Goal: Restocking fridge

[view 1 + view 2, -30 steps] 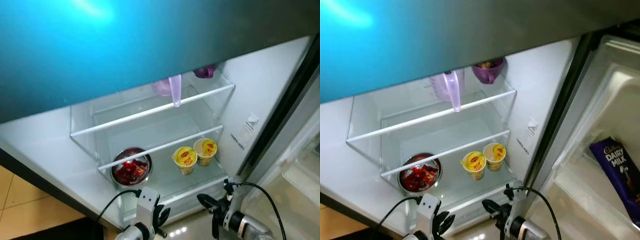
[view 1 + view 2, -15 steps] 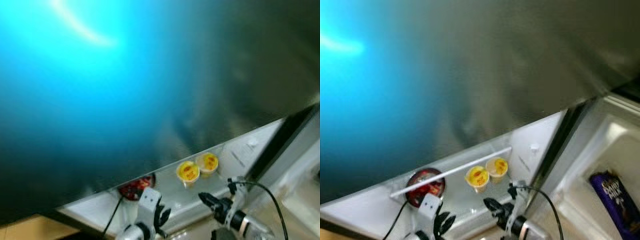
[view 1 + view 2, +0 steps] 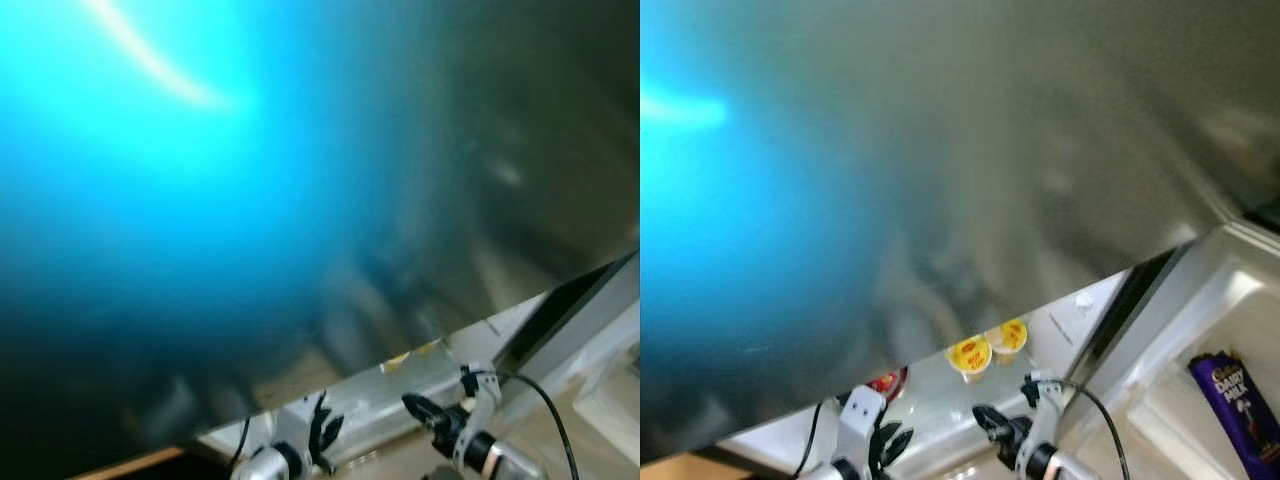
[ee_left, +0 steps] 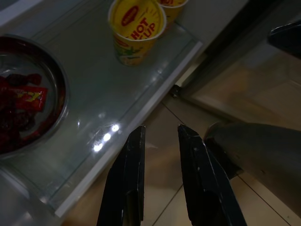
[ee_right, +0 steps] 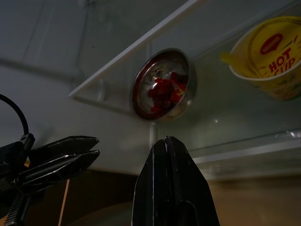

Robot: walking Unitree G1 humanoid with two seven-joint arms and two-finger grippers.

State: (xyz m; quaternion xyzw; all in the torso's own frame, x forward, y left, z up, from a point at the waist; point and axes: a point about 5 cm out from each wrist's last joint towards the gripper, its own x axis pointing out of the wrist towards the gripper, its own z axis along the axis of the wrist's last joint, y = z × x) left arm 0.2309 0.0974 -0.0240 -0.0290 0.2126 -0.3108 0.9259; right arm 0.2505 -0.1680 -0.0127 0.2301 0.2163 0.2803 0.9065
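Steel bowl (image 5: 162, 84) on the fridge's glass shelf (image 4: 141, 89), holding red wrapped sweets. Two yellow "Hot Cup" noodle cups (image 3: 972, 354) just beside the bowl on the same shelf, lids sealed. Purple Dairy Milk bar (image 3: 1240, 405) in the door bin, well apart from the bowl. Left gripper (image 4: 160, 141) slightly parted, empty, below the shelf edge. Right gripper (image 5: 168, 146) closed, empty, pointed at the bowl.

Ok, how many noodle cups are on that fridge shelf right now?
2. One cup stands nearer the bowl, the other cup beside it toward the door side. The fridge front blocks the upper shelves, so more may be hidden.
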